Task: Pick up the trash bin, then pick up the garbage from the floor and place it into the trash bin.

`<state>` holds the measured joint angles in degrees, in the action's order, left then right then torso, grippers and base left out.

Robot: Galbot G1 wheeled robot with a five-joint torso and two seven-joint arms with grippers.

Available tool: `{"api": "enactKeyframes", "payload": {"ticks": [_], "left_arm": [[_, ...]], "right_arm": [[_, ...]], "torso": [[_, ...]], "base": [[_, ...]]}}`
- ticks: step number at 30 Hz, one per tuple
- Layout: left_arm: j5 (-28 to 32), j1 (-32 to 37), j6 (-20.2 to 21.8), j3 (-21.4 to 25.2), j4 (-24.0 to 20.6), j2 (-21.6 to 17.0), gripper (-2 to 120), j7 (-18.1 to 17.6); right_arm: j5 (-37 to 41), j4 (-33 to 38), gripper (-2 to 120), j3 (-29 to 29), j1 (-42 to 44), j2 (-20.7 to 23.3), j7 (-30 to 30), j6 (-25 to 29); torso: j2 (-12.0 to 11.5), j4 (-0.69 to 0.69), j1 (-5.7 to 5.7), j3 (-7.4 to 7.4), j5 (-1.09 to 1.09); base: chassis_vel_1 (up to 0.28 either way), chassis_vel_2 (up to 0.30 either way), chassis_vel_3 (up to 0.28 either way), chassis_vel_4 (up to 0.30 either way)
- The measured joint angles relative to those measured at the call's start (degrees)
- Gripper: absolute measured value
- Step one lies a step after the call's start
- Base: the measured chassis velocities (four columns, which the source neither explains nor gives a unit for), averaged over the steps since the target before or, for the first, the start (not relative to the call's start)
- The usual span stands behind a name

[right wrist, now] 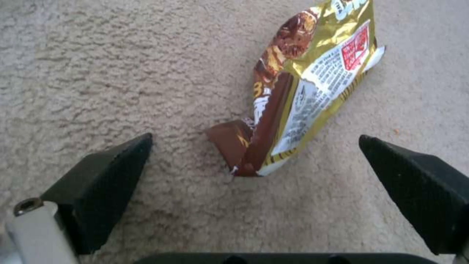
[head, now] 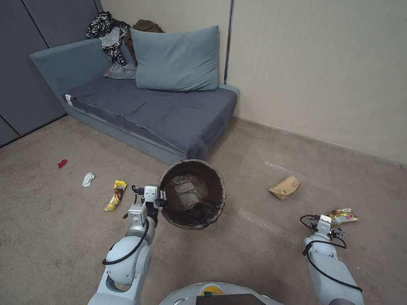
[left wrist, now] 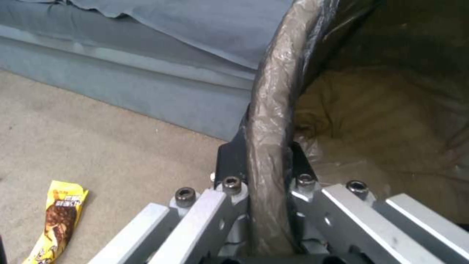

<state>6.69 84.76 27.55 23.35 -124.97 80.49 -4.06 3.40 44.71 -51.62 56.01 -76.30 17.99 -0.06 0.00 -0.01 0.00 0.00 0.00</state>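
Clamping the trash bin [head: 192,194], left claw [left wrist: 261,161]; right claw [right wrist: 254,161] spread around wrapper [right wrist: 298,91].

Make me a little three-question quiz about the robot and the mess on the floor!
1. What does the left gripper hold?
2. True or false: the right gripper has already shut on the yellow snack wrapper.
3. Which lies nearer the couch: the brown paper bag or that wrapper?

Key
1. The rim of the trash bin, lifted off the floor.
2. False: it is open, with the wrapper's end between its fingers.
3. The brown paper bag.
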Motion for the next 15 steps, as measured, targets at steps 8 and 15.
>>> {"api": "enactKeyframes", "payload": {"ticks": [8, 15], "left_arm": [[-0.3, 0.3, -0.1, 0.0, 0.0, 0.1, 3, 0.0], [-0.3, 0.3, -0.1, 0.2, 0.0, 0.0, 3, 0.0]], "right_arm": [[0.3, -2.7, 98, -0.2, -1.7, 0.4, -0.2, 0.9], [0.6, -5.5, 82, -0.6, -3.6, 0.9, -0.8, 1.6]], "torso": [[0.0, 0.01, 0.0, 0.0, -0.01], [0.0, 0.01, 0.0, 0.0, -0.02]], "base": [[0.0, 0.0, 0.0, 0.0], [0.0, 0.0, 0.0, 0.0]]}}
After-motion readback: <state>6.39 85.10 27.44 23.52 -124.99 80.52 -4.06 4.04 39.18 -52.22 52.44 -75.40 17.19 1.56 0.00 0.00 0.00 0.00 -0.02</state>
